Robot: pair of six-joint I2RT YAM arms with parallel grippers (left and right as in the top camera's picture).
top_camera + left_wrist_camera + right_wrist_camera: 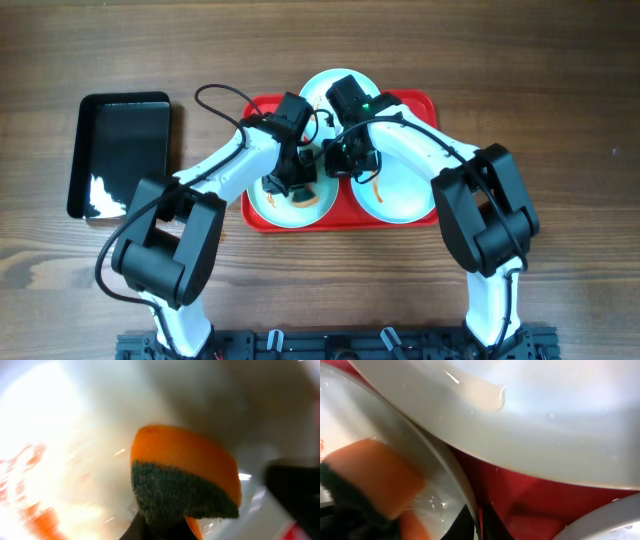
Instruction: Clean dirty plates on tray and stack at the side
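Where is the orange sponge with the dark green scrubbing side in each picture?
Overhead: the orange foam sponge sits centre, under the left gripper.
Left wrist: mid-frame, low.
Right wrist: lower left.
Shared landmark: the pale round plate beneath it.

Plates (405, 200): yours were pale mint-white, smeared orange-red.
Tray (425, 100): plain red.
Sponge (185, 470): orange, dark green scouring face.
Smaller tray (120, 150): glossy black.
Table (560, 80): brown wood grain.
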